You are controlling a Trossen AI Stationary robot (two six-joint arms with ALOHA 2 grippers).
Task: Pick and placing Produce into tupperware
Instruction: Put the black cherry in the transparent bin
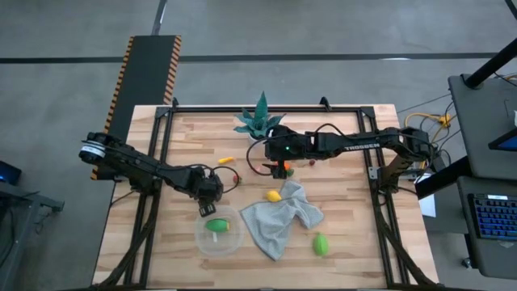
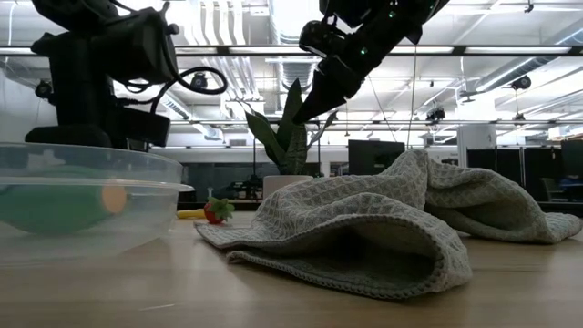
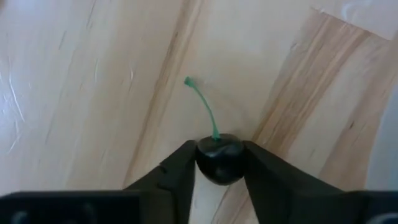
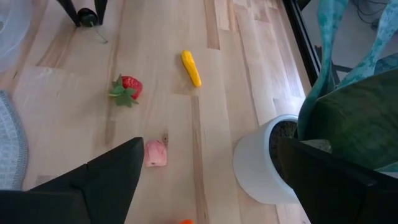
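Overhead, table-level, two close wrist views.

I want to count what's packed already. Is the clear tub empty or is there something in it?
Not empty. The tupperware holds one green piece of produce, seen from above and through its wall from the side.

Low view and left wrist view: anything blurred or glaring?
Low view: the clear round-cornered plastic tub looms close and soft, with bright ceiling lights behind. Left wrist view: the small dark cherry between the left hand fingers is sharp; the wood looks pale.
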